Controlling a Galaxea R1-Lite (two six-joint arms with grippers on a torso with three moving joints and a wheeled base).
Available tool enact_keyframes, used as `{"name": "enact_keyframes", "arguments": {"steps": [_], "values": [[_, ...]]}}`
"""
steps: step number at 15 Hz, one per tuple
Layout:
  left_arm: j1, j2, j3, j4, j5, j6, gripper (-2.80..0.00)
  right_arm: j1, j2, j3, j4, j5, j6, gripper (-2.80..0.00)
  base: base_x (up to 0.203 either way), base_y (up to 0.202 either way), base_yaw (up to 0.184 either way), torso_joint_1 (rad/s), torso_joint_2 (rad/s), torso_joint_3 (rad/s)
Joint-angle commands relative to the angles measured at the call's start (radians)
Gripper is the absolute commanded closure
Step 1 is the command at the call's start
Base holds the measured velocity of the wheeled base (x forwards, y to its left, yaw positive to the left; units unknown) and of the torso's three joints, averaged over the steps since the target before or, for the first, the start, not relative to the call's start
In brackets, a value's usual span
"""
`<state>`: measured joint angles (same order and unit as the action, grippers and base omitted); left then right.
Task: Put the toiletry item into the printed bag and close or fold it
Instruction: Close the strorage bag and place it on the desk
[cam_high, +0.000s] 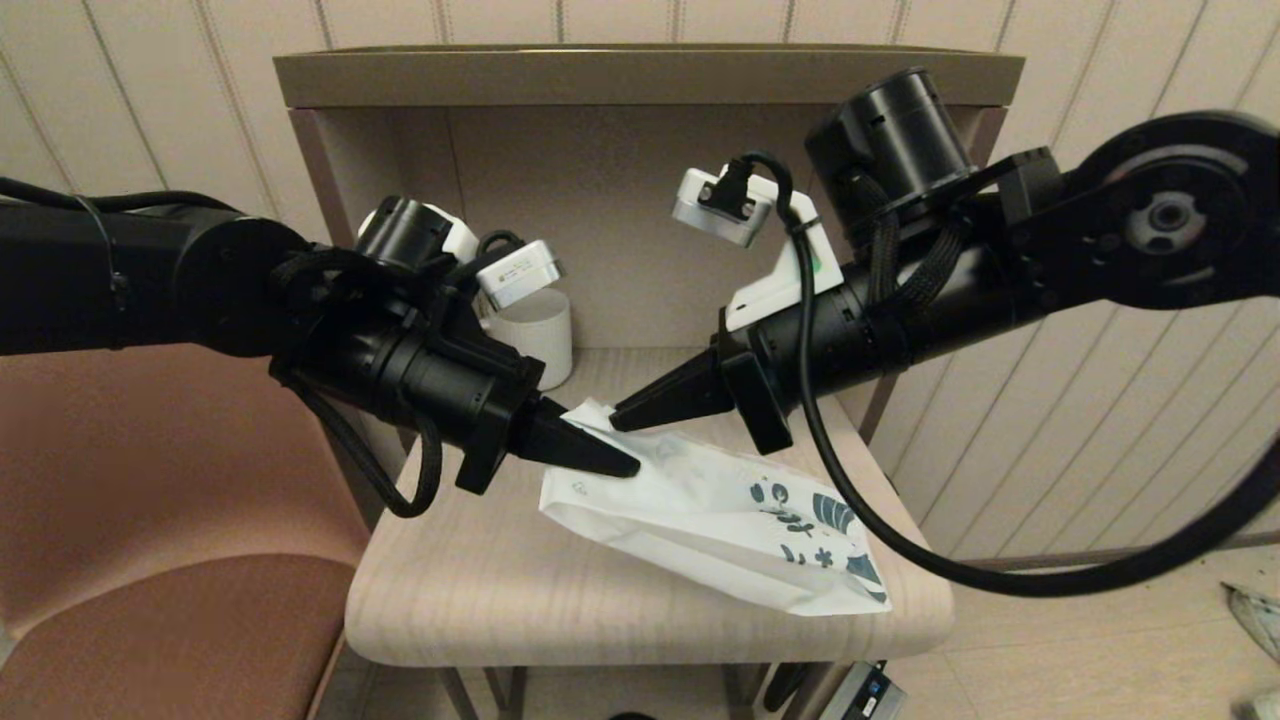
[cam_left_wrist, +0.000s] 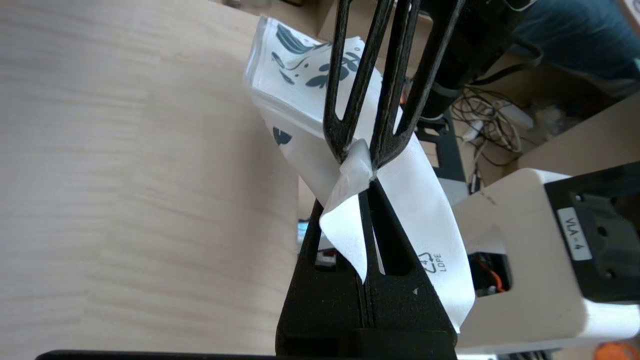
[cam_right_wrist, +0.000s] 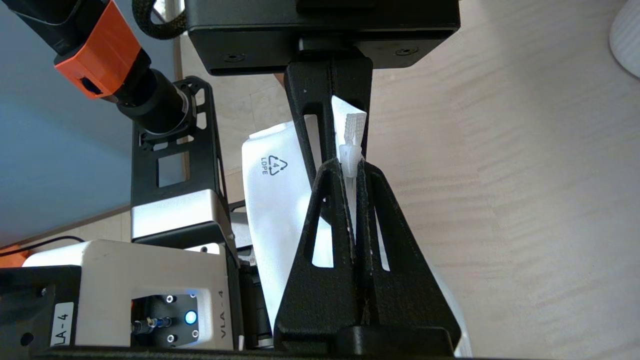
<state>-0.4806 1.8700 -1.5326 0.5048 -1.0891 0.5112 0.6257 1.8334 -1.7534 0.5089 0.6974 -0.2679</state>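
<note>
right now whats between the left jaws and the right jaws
Only the printed bag: its bunched mouth end is pinched by the left gripper and the right gripper, tip to tip, clearest in the left wrist view. The toiletry item isn't clearly visible.

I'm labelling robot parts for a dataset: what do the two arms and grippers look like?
Both arms are matte black with braided black cables. Left gripper and right gripper have tapered black fingers with triangular cut-outs. Each wrist carries a white camera mount labelled "VLA-4".

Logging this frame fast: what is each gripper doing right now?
Left gripper: jaws shut on the printed bag, pinching its mouth flap.
Right gripper: jaws shut on the edge of the bag's mouth.
</note>
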Motion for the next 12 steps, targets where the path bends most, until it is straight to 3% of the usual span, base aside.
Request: {"name": "enact_keyframes", "arguments": {"steps": [1,5,12], "values": [[0.000,-0.018,0.021,-0.012,-0.010,0.003,0.00,0.000,0.001,0.000,-0.003,0.004,-0.002,0.00,0.000,0.000,0.000,0.000,0.00,0.000],[-0.001,-0.053,0.024,-0.025,-0.049,0.001,0.00,0.001,0.003,0.003,-0.013,0.005,0.004,0.00,0.000,0.000,0.000,0.000,0.00,0.000],[-0.006,-0.068,0.041,-0.052,-0.058,0.001,0.00,0.000,0.003,-0.003,-0.029,0.005,0.006,0.00,0.000,0.000,0.000,0.000,0.00,0.000]]}}
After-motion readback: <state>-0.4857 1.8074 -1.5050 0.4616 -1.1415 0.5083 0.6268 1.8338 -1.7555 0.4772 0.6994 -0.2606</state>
